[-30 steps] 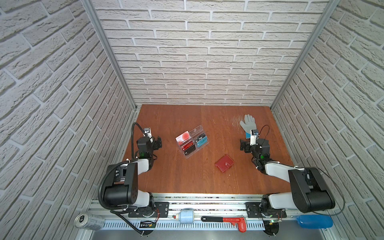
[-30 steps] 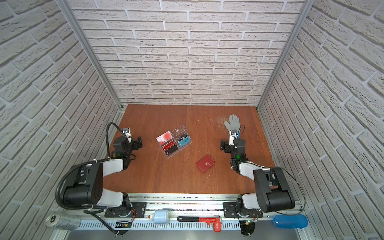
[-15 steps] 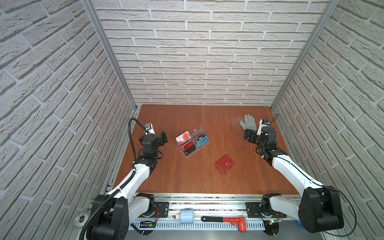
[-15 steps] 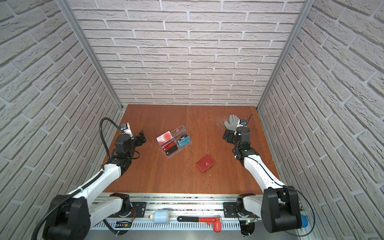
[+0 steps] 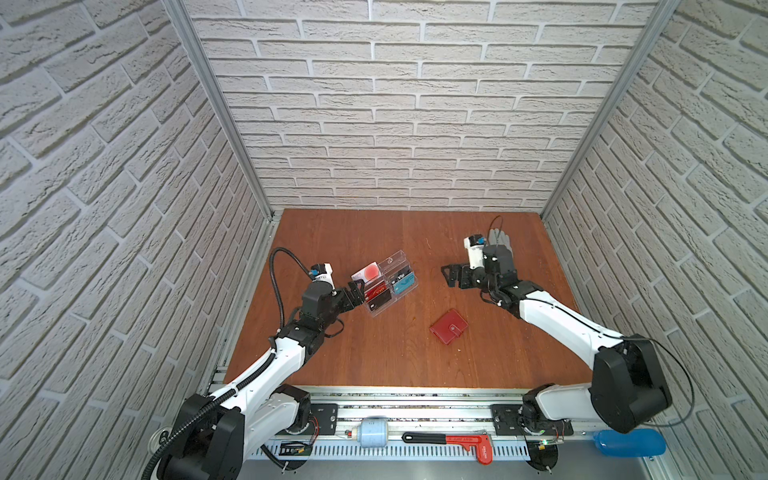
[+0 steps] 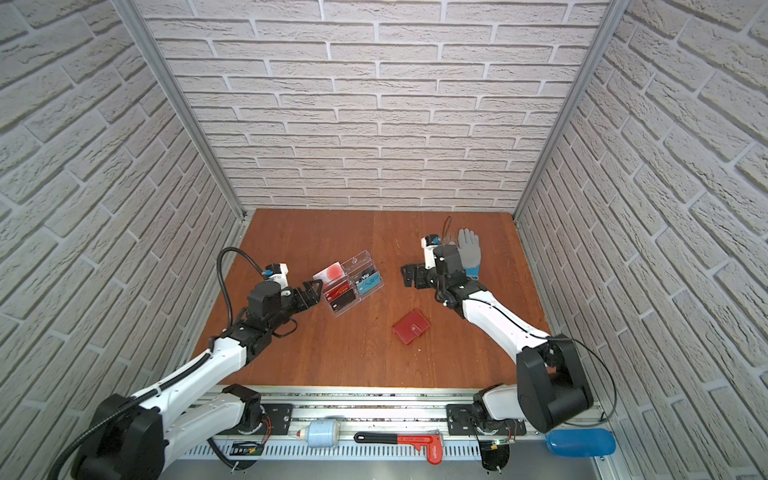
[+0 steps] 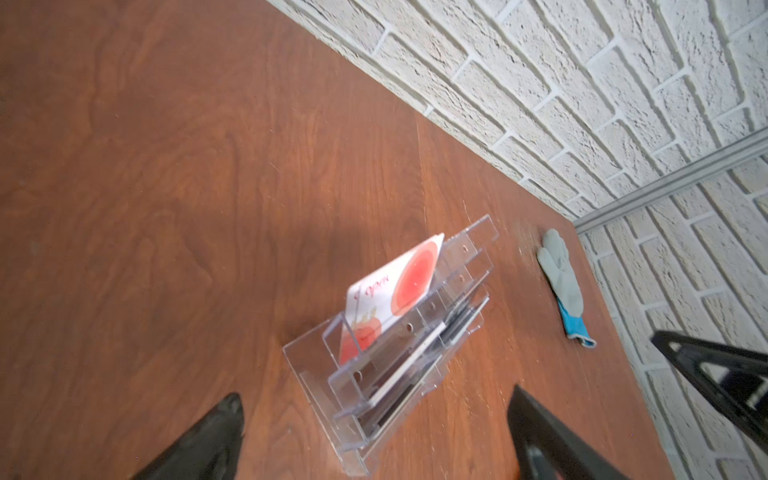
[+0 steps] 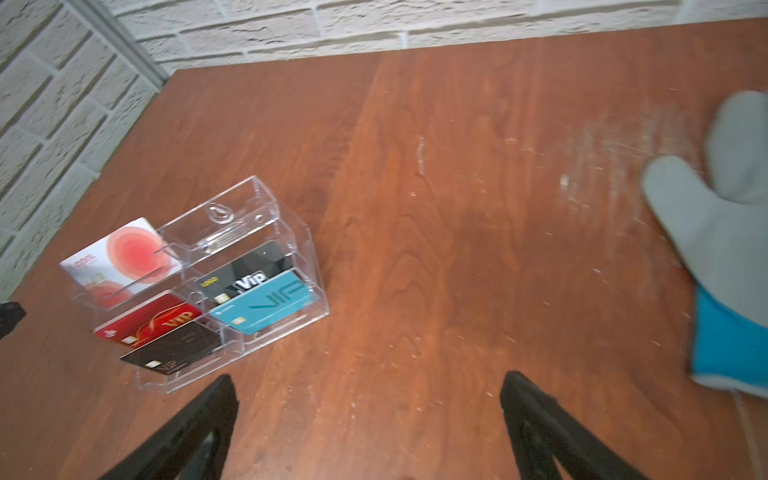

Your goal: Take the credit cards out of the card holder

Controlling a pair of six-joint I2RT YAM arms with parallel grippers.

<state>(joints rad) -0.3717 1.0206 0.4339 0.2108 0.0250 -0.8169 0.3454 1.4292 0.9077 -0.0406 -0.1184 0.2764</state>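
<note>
Top views: we see the wallet (image 5: 449, 327) closed on the table (image 5: 374, 357); left gripper (image 5: 355, 293) and right gripper (image 5: 449, 277) hover apart from it, both spread wide, empty.

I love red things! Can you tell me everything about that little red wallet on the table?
It is a small red wallet that looks like leather. It is folded shut by a tab with a pale snap button, so its inside is hidden. It lies flat on the brown table, turned at a slant, nearer the front than the clear stand. Nothing touches it.
</note>
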